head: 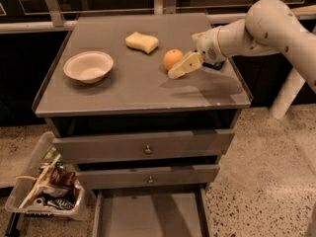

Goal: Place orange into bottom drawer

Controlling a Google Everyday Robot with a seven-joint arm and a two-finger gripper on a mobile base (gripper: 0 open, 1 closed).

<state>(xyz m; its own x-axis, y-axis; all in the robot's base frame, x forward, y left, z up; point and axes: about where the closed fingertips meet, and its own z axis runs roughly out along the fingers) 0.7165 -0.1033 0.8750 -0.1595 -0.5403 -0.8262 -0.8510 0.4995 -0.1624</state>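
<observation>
The orange point(172, 58) sits on the grey cabinet top point(138, 85), right of centre, next to a pale yellow sponge point(141, 42). My gripper point(177, 70) reaches in from the right, low over the top, with its beige tip touching or almost touching the orange's front right side. The bottom drawer point(148, 216) is pulled out at the foot of the cabinet, and its flat grey floor holds nothing.
A white bowl point(88, 66) stands on the left of the cabinet top. The two upper drawers point(147, 149) are closed. A clear bin of clutter point(47, 186) sits on the floor at the left. My white arm point(266, 26) crosses the right edge.
</observation>
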